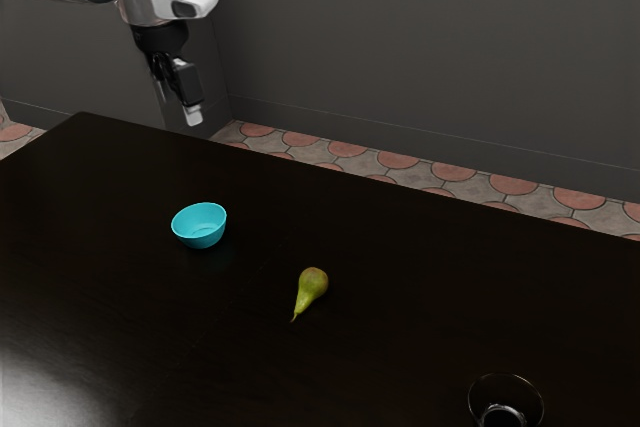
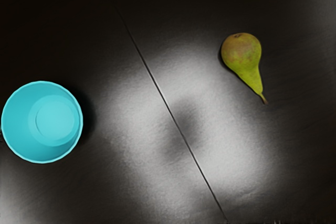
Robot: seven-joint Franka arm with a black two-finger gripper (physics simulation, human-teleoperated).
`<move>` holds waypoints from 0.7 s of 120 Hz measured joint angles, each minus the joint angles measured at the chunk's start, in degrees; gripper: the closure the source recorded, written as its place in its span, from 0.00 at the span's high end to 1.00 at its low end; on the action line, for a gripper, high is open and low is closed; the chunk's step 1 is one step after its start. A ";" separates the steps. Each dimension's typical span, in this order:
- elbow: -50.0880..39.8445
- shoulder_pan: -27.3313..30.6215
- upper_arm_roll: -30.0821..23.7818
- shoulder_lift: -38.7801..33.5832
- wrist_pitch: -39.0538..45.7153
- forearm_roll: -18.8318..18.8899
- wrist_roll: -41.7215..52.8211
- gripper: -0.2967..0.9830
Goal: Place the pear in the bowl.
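Pear [image 1: 313, 283], one: lay on the table [image 1: 400, 247], apart from the bowl [image 1: 201, 240]. Gripper [image 1: 194, 117], one: raised; finger spread, we could not tell. Step: approach. Next, we judged: descend, straddle the pear, grasp.

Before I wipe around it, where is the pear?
In the exterior view, the pear lies on the table, to the exterior view's right of the bowl, between it and the glass.
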 joint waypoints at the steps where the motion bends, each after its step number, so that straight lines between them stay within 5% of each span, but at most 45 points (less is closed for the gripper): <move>1: 0.00 0.04 -0.04 0.01 0.00 0.00 0.17 0.77; 22: -0.01 0.20 -0.20 1.19 0.07 0.02 3.25 0.77; 37: -0.05 -0.59 -0.18 5.03 0.23 -4.04 4.76 0.77; 62: -1.27 -10.85 0.25 9.11 1.53 -7.00 -0.72 0.77; 84: -5.84 -13.51 0.38 13.61 9.53 -1.56 -5.62 0.77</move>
